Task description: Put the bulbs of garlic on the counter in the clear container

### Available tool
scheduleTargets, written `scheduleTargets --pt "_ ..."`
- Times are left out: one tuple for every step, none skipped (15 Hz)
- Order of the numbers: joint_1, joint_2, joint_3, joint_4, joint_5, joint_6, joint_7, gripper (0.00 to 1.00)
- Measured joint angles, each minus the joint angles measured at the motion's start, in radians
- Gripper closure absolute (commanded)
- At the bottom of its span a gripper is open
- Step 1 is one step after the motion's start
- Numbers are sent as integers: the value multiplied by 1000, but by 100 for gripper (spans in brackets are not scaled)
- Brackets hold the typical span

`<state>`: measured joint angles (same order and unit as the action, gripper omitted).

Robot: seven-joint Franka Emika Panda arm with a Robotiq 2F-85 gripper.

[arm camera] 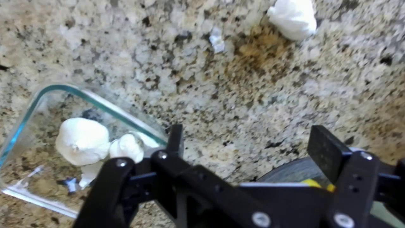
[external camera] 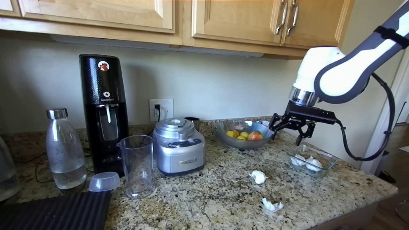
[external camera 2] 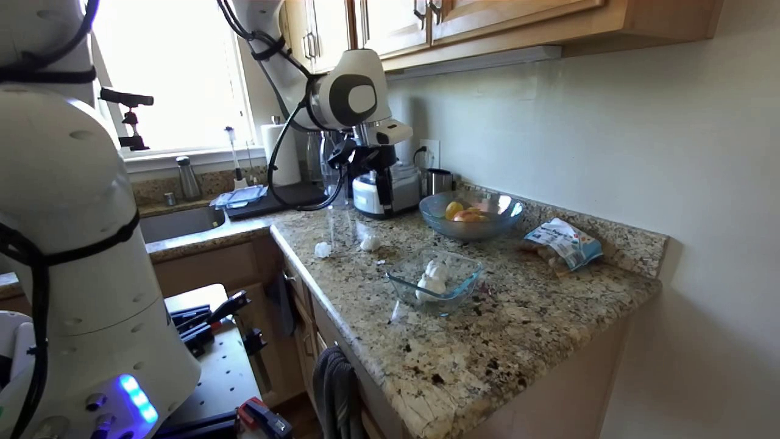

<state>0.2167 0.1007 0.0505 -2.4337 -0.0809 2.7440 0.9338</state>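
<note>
1. In an exterior view, my gripper (external camera: 286, 139) hangs at right, spread wide; a loose garlic bulb (external camera: 258, 177) lies lower right on the countertop (external camera: 217, 207).
2. In an exterior view, the clear container (external camera 2: 458, 291) stands below centre, two bulbs (external camera 2: 431, 285) inside.
3. In my wrist view, it sits lower left, the loose bulb upper right.

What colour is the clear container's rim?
Teal, with a bright blue stretch: the rim of the clear container shows best in the wrist view.
</note>
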Motion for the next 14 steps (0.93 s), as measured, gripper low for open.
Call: scheduleTargets --pt "1 10 25 6 37 -1 -47 0" --pt "1 25 46 13 64 -2 -86 0" --pt "3 43 63 25 82 -2 -120 0" --pt "3 66 78 38 95 -2 -154 0" --pt "4 92 89 55 104 -3 -186 0" --pt "6 120 97 72 107 -3 -215 0" --pt "8 148 101 90 107 -3 -239 0" --pt "12 177 102 108 107 -4 -262 0" --pt "17 205 101 127 107 -6 -281 0" --pt "21 233 101 147 107 -11 -299 0" --pt "27 259 100 167 106 -18 -311 0" --pt "35 283 97 186 106 -25 -321 0" --pt "42 307 95 204 106 -30 -330 0" --pt "49 331 94 223 106 -35 -339 0"
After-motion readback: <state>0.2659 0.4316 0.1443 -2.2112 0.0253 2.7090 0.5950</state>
